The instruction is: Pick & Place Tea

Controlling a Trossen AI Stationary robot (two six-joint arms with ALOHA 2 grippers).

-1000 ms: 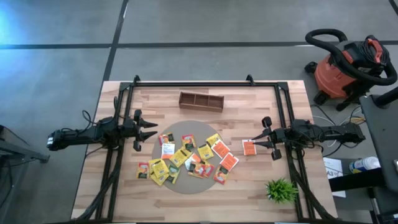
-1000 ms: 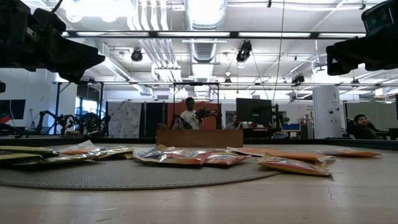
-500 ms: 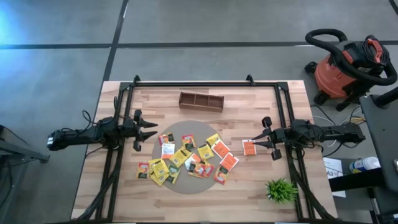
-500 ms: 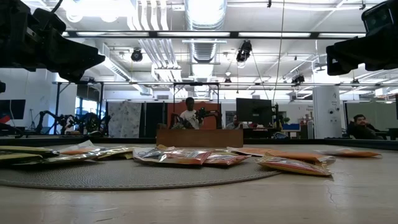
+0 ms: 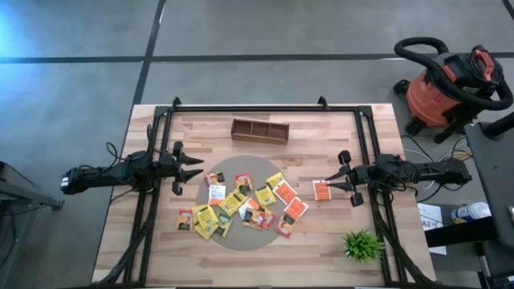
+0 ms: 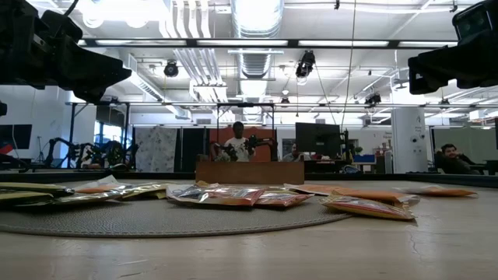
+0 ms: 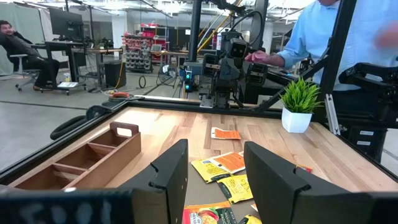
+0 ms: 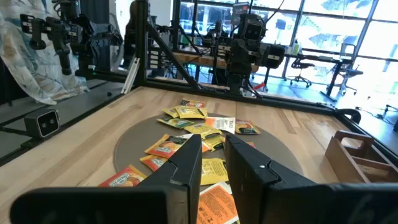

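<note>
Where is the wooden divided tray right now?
In the high view the wooden divided tray sits at the table's far middle, beyond the round grey mat with its scattered tea packets, apart from them and roughly midway between both arms.

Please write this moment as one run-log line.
left gripper: open, raised beside mat | right gripper: slightly open, raised by lone orange packet | other tea packets: all but one on mat

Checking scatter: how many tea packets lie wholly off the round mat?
2: the orange packet on bare wood by the right claw and a red-and-yellow one left of the mat; the rest touch the mat.
</note>
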